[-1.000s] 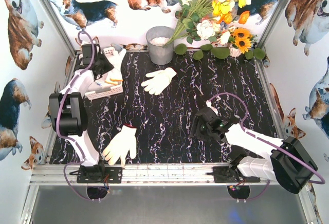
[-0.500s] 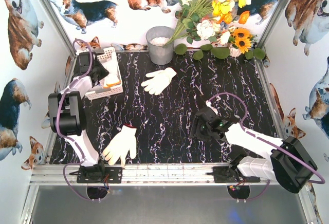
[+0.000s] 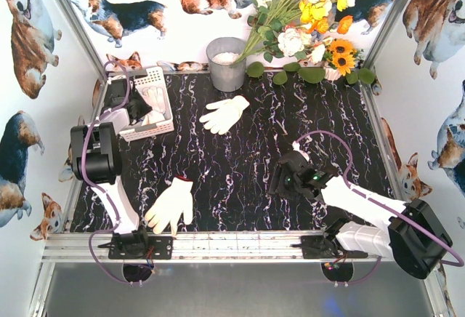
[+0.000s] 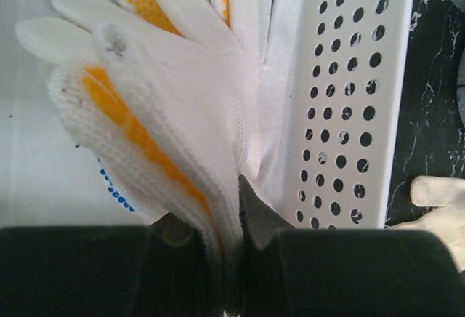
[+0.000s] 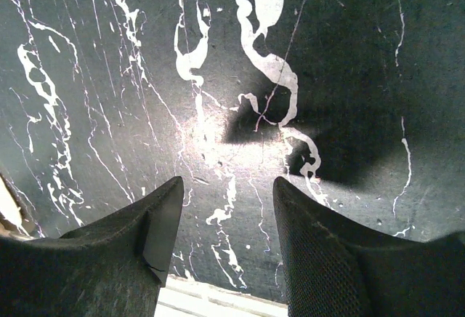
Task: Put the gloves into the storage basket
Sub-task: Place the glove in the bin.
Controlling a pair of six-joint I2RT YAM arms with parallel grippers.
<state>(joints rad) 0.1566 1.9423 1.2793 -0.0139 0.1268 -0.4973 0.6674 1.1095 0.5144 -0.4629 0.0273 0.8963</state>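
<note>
The black marble table (image 3: 240,179) lay between corgi-print walls. At its far left the left gripper (image 4: 231,208) had lowered into the storage basket (image 3: 164,99), clenched on an orange-striped glove (image 4: 167,99), so release looked near. The right gripper (image 5: 229,208) hung part-open and empty at near right. A far glove (image 3: 224,113) and a near glove (image 3: 171,204) remained outside, and the grey bucket (image 3: 227,64) blocked nothing.

Left arm (image 3: 93,158) reaching far back, left fingers (image 4: 109,273) pinched shut, right fingers (image 5: 109,259) parted
</note>
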